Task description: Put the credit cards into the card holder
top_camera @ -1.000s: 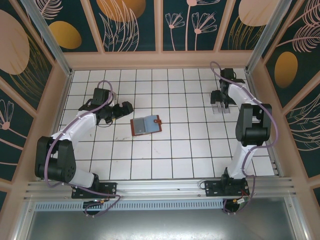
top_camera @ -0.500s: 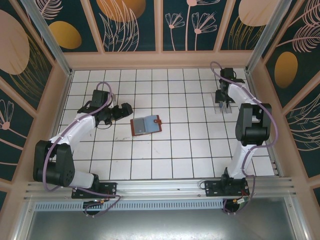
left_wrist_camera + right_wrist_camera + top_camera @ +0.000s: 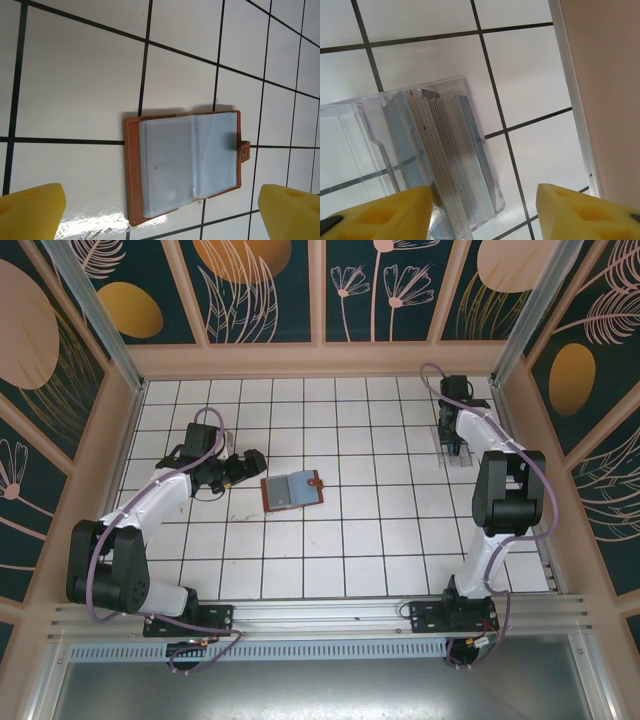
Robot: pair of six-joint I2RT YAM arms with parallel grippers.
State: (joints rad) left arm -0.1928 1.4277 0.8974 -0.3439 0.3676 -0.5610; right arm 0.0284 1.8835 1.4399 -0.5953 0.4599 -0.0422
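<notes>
The card holder [image 3: 293,490] lies open on the tiled floor, reddish-brown with clear sleeves facing up and its tab to the right. My left gripper [image 3: 245,462] hovers just left of it, open; in the left wrist view the card holder [image 3: 185,165] sits between and ahead of the yellow fingertips [image 3: 30,210]. The credit cards [image 3: 452,160] stand on edge as a silver stack in a clear stand [image 3: 365,110]. My right gripper [image 3: 482,215] hangs over that stack, open, its left fingertip [image 3: 380,215] next to the cards and its right one well clear. From above, the right gripper [image 3: 455,440] is at the far right.
The enclosure's right wall [image 3: 610,75] and its metal rail run close beside the card stand. Wooden walls [image 3: 320,360] ring the tiled floor [image 3: 350,550].
My right gripper has shifted slightly to the right over the card stand and its jaws have narrowed. The left arm has barely moved; the card holder lies where it was.
</notes>
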